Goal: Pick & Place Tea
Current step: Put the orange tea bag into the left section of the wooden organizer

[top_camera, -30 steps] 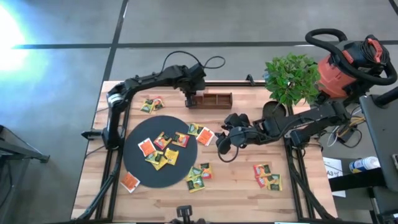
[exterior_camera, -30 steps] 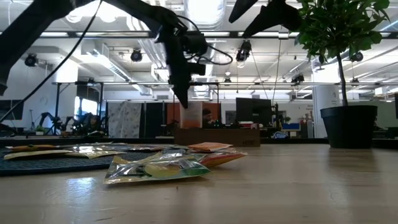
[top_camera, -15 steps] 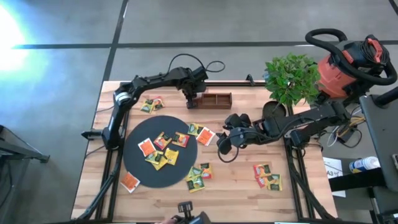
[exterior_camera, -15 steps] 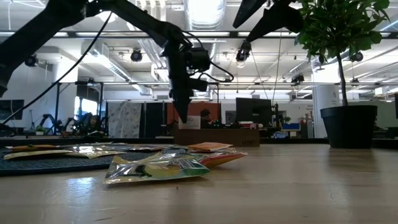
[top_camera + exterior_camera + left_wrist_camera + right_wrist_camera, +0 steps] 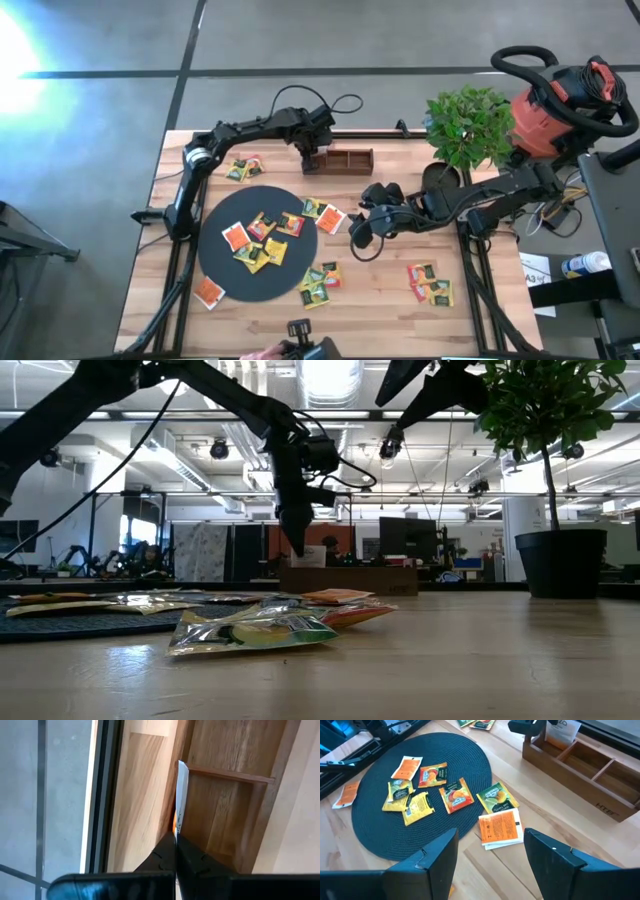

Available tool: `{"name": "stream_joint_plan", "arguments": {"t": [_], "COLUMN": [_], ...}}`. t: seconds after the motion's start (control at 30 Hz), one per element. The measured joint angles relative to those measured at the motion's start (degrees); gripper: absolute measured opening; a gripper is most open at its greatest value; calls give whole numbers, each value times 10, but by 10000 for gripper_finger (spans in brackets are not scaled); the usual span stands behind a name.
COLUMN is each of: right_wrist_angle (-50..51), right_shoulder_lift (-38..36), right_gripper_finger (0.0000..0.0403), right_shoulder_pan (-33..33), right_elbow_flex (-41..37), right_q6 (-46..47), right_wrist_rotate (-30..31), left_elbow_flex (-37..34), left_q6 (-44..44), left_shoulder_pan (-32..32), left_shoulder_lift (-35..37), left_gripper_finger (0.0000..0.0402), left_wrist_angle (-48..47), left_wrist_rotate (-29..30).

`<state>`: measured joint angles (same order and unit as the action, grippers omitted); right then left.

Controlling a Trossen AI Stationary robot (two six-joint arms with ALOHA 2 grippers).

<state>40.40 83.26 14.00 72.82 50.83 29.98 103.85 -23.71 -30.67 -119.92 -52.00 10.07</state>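
Many small tea packets lie flat on the black disc (image 5: 257, 243) and on the wood around it, among them an orange one (image 5: 500, 827) at the disc's right edge. My left gripper (image 5: 308, 156) stands over the left end compartment of the brown wooden tray (image 5: 340, 160), shut on one packet (image 5: 180, 790) seen edge-on. My right gripper (image 5: 360, 232) hovers open above the table, right of the disc, with that orange packet and a green one (image 5: 496, 796) ahead of its fingers. In the low view the left gripper (image 5: 295, 540) points down above the tray (image 5: 350, 580). My left gripper pinches the packet's upper edge (image 5: 175, 831) between its two fingers, which come from above and point down. The packet hangs upright below them, thin edge toward the camera, its lower end (image 5: 182, 767) down in the tray's left compartment. Whether it touches the tray's floor I cannot tell.
A potted plant (image 5: 462, 125) stands at the table's far right corner. More packets lie far left (image 5: 243, 168), near left (image 5: 208, 292), near the middle (image 5: 320, 282) and near right (image 5: 430, 283). A person's hand (image 5: 265, 352) shows at the near edge.
My left gripper, still shut on its packet, has come down a little toward the tray's left compartment. A person's hand has come into view at the table's near edge. The right arm has kept still.
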Motion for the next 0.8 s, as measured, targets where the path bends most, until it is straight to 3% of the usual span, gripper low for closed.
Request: {"name": "stream_joint_plan", "arguments": {"t": [0.23,0.57,0.8], "right_wrist_angle": [0,-3,-3], "right_shoulder_lift": [0,0,0], "right_gripper_finger": [224,224,224], "right_shoulder_pan": [0,0,0], "right_elbow_flex": [-6,-7,-9], "right_q6": [1,2,2], "right_wrist_rotate": [0,-2,-2], "left_elbow_flex": [0,0,0], "left_q6": [-1,-10,-34], "left_shoulder_pan": [-1,-5,-7], "left_shoulder_lift": [0,0,0], "left_gripper_finger": [3,100,108], "left_wrist_angle": [4,23,23], "left_wrist_rotate": [0,13,70]}}
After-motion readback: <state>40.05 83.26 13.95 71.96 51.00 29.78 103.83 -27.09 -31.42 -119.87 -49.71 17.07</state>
